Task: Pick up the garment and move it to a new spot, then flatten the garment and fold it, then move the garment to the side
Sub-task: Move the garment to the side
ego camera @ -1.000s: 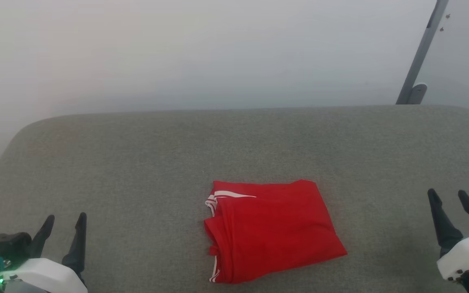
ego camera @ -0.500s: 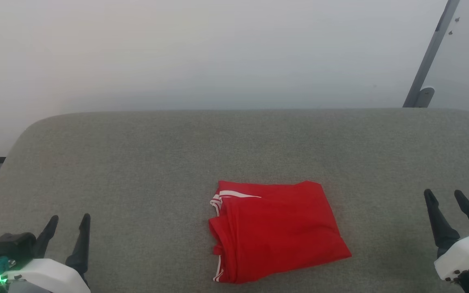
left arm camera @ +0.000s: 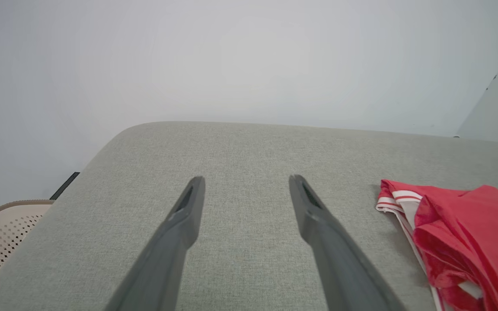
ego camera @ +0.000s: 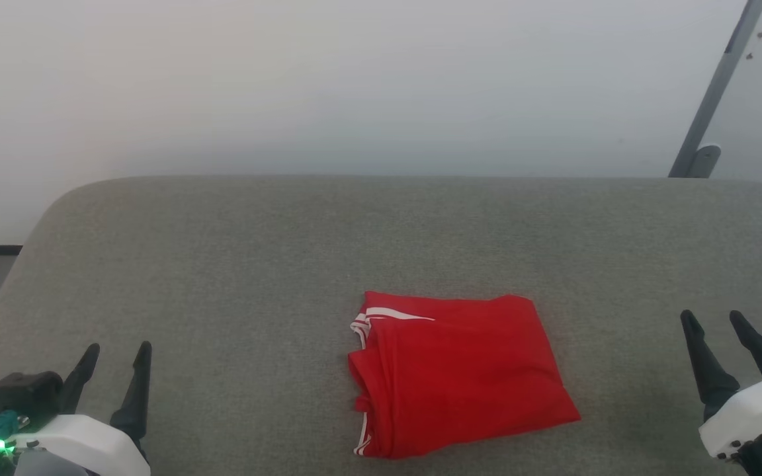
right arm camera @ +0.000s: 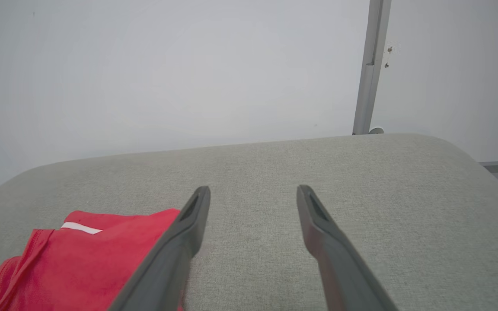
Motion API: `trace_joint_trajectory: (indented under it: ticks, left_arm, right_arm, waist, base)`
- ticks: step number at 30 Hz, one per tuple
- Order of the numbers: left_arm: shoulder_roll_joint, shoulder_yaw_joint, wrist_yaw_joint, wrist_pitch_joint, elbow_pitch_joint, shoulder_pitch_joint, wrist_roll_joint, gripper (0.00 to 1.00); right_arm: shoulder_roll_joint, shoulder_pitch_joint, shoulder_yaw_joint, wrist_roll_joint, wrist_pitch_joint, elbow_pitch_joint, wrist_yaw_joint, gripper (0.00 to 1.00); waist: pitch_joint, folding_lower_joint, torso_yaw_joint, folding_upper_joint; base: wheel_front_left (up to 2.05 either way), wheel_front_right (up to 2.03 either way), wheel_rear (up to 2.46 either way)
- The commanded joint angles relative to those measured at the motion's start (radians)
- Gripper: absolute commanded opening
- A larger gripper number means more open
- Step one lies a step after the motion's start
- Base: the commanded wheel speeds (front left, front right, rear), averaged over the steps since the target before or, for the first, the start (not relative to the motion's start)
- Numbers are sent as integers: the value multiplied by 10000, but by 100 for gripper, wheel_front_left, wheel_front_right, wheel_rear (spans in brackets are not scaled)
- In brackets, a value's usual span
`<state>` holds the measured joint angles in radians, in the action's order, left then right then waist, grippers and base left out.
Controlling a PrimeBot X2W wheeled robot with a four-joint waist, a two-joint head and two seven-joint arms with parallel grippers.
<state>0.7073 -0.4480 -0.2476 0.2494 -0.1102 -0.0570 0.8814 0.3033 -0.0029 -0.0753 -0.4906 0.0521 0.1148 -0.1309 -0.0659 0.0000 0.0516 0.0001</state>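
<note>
Shirt point(ego camera: 460, 377) lies folded on gray table point(ego camera: 222, 264); my left tool point(ego camera: 120, 346) and right tool point(ego camera: 710, 315) gape empty, well apart from it.

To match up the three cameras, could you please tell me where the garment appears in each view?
Head view: garment lower centre, slightly right.
Left wrist view: garment at lower right edge, right of the left tool.
Right wrist view: garment at lower left, partly behind the right tool.
Shared landmark: the grey padded surface under it.
</note>
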Motion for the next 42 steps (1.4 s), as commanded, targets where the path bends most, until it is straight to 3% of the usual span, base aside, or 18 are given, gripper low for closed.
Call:
trace_joint_trajectory:
  ticks: [1,10,31,42]
  left_arm:
    - [-2,-14,2,-12,25,-113,-6,100]
    - [0,-67,-9,-56,87,-229,-33,100]
    - [-448,-511,169,-204,173,-1021,-298,100]
    - [-798,-658,348,-139,-134,-1563,-432,100]
  right_arm:
    - [-15,61,22,68,10,20,5,100]
    - [-56,-189,491,-164,509,245,5,100]
    - [367,-1788,1791,-298,3771,1804,5,100]
    - [233,-2492,2039,-430,5583,2928,5,100]
  waist:
    - [21,0,52,-1]
    - [146,0,348,-1]
    - [1415,0,1818,-1]
    - [2029,0,2069,-1]
  base:
    - [0,0,0]
    - [0,0,0]
    - [0,0,0]
    - [0,0,0]
